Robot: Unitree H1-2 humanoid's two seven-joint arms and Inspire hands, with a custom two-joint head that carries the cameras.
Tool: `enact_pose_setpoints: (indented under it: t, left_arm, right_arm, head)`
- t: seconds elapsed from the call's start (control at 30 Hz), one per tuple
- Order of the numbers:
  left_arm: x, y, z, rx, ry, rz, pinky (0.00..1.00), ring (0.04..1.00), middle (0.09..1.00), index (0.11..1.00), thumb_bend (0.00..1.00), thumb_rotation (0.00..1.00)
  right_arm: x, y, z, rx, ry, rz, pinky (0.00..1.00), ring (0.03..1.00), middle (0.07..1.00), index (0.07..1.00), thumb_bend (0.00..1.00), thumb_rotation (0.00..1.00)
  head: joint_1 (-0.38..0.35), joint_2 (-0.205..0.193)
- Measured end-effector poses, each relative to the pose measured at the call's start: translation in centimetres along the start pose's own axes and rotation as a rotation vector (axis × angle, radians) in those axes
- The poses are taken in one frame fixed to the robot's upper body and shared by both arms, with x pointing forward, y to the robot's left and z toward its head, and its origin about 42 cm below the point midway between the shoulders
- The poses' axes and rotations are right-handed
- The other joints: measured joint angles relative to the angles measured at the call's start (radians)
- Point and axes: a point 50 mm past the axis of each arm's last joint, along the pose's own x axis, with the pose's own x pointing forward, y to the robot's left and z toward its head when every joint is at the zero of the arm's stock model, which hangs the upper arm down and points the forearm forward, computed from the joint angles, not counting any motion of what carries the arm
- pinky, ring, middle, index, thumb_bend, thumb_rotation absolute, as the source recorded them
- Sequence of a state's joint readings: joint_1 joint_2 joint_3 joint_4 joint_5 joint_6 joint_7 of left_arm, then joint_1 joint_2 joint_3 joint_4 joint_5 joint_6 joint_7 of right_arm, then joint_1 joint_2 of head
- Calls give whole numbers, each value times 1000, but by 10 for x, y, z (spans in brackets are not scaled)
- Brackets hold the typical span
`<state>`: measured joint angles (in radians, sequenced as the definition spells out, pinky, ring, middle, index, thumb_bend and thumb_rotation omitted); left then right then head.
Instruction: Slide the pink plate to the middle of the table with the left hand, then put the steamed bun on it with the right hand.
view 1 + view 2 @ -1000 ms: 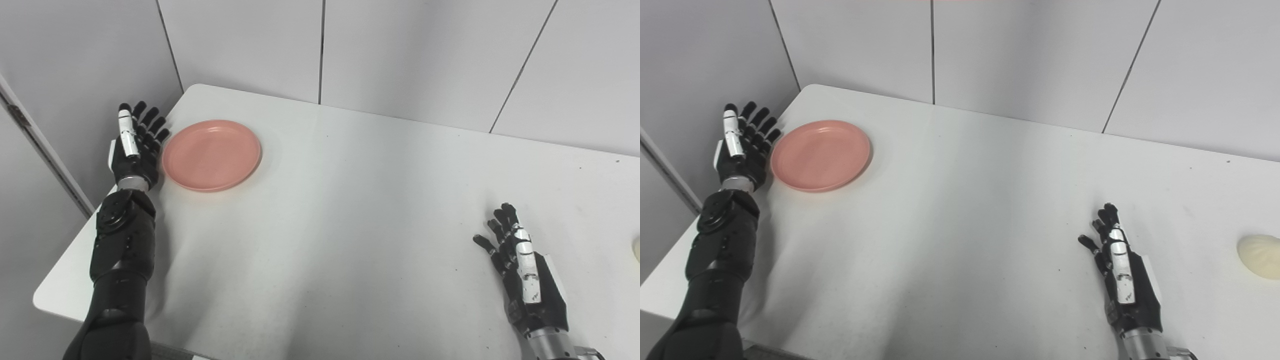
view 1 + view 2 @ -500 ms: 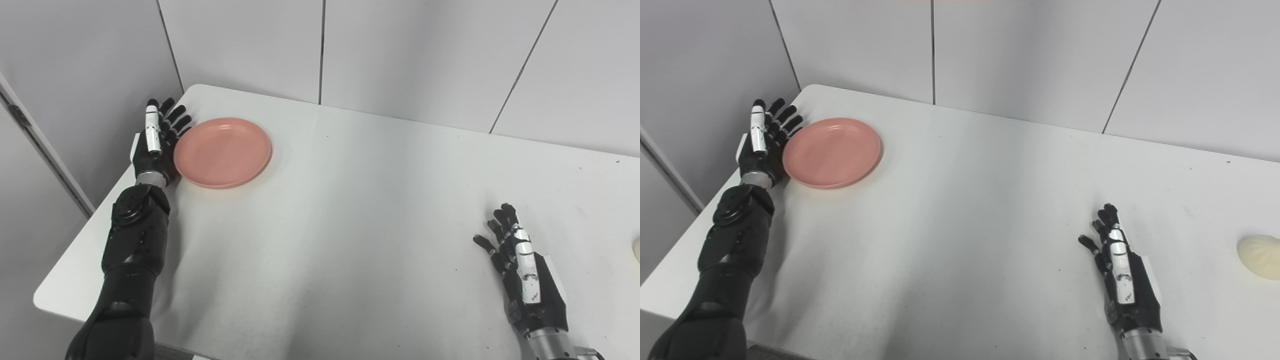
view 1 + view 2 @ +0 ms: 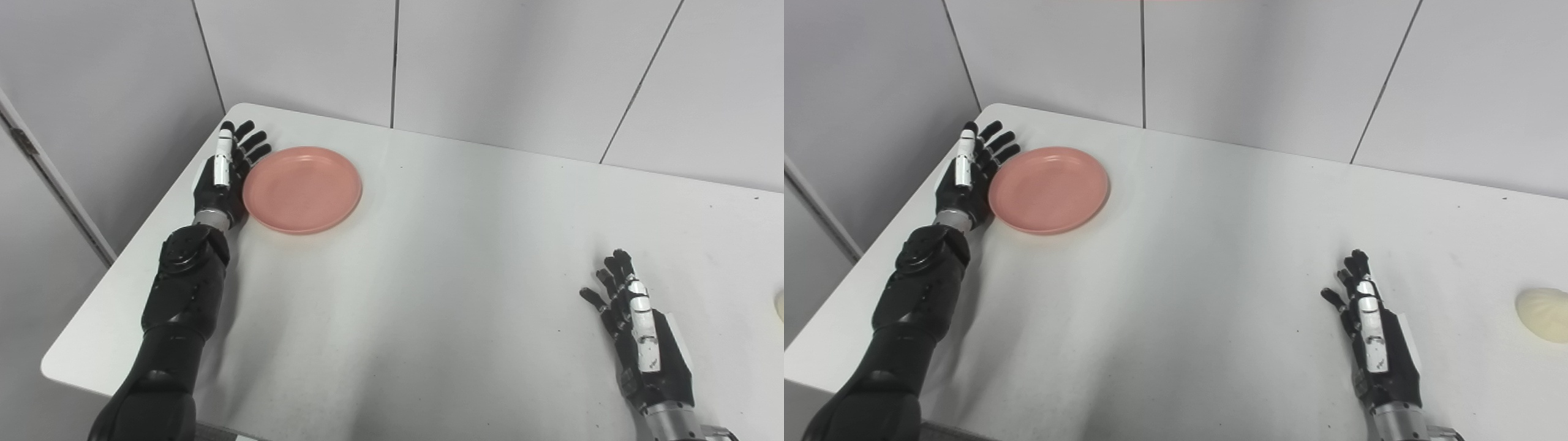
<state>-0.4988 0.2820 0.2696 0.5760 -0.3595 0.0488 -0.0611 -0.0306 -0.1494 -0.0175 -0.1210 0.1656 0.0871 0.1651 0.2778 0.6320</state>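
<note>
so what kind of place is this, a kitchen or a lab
Probably a lab or test cell, not a kitchen: a bare white table boxed in by plain grey wall panels, with only a pink plate and a bun laid out.

Blk arms, blk hands (image 3: 223, 184) w/ white finger plates, silver wrists.

One pink plate (image 3: 1048, 189) sits on the one white table (image 3: 1188, 257). One steamed bun (image 3: 1543, 314) lies near the table's right edge; in the left eye view only a sliver of it shows. Two robot hands are in view, the left hand (image 3: 969, 177) and the right hand (image 3: 1375, 334), each on its own black arm. That makes one plate, one bun, one table, two hands.
</note>
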Motion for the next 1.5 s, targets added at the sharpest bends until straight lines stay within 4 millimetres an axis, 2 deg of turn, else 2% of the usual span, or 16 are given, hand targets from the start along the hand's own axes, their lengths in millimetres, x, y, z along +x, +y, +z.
enact_pose_setpoints:
  t: [0.17,0.47,0.6,0.73,0.9,1.27,1.5]
  left_arm:
    - [-1,-21,-3,16,12,-57,837,840,837,823,469,1000]
    - [-9,-61,-12,18,48,-192,847,854,843,824,494,999]
    - [-13,-76,-14,39,66,-232,822,848,848,833,486,1000]
    - [-18,-92,-19,47,74,-269,839,858,859,841,470,1000]
    - [-29,-112,-24,83,85,-342,855,865,864,846,469,1000]
    - [-54,-153,-35,108,116,-458,891,890,887,873,403,1000]
    - [-63,-173,-44,133,126,-554,890,888,886,873,435,1000]
  right_arm:
    - [0,2,0,-5,1,1,997,980,990,996,311,1000]
    - [-1,7,-2,-4,3,-4,993,977,987,993,282,1000]
    - [-1,8,-2,-4,4,-3,991,974,984,989,304,1000]
    - [-1,9,-2,-2,4,-5,992,974,985,991,324,1000]
    - [-1,11,-3,3,4,-12,984,966,977,985,337,1000]
    - [-2,14,-4,2,8,-15,966,956,967,975,339,1000]
    - [-1,16,-4,4,7,-16,973,956,969,974,347,1000]
  head:
    - [-26,0]
    - [-65,5]
    - [-80,6]
    - [-101,8]
    - [-130,9]
    - [-160,14]
    - [-184,17]
